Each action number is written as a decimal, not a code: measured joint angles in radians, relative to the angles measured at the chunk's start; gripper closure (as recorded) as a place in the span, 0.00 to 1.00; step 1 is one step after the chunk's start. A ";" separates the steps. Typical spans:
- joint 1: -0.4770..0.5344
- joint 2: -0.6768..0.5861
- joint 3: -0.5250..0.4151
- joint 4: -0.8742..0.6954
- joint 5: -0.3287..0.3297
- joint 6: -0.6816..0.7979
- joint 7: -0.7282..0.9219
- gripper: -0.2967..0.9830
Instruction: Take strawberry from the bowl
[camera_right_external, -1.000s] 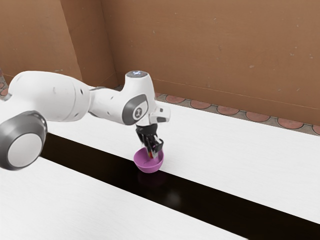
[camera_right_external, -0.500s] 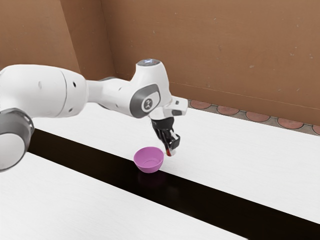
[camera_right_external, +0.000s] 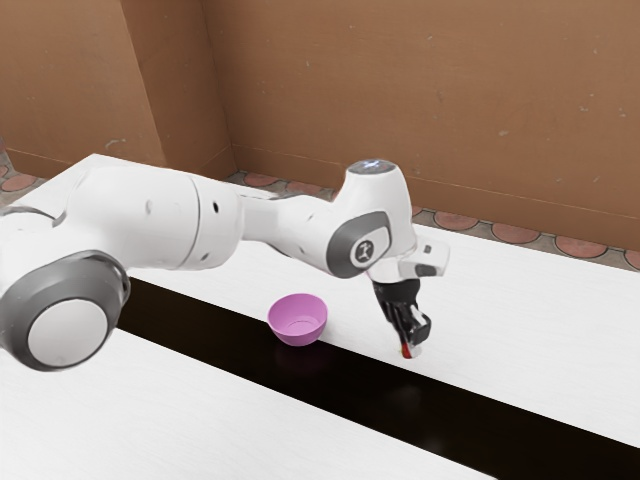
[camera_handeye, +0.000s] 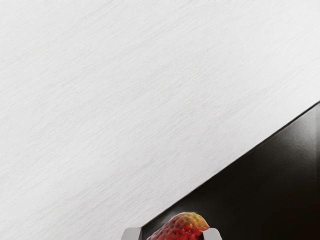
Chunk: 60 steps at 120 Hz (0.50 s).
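Well outside the upright purple bowl (camera_right_external: 298, 334), fingers (camera_right_external: 409, 347) tight on both sides of the strawberry (camera_handeye: 180, 228)

1. A brown-orange plaster wall (camera_right_external: 480, 90) runs across the back of the exterior view, scattered with small pale marks.
2. Toward the exterior view's left, a wall section (camera_right_external: 60, 80) juts forward; its side face (camera_right_external: 175, 80) is darker and meets the back wall in an upright corner.
3. A low band (camera_right_external: 520, 211) in the same brown follows the wall's foot.
4. The floor (camera_right_external: 516, 234) beyond has round, reddish tiles set in grey.
5. The white bench (camera_right_external: 530, 320) has faint streaky grain, and a glossy, near-black strip (camera_right_external: 500, 440) crosses it diagonally.
6. The light is soft, with pale gleams on the strip.
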 joint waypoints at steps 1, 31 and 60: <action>0.000 0.003 -0.002 0.004 0.000 0.000 0.000 0.79; -0.002 0.051 -0.023 0.057 -0.012 0.000 0.002 0.61; -0.045 -0.117 0.077 -0.033 -0.025 -0.005 0.022 0.35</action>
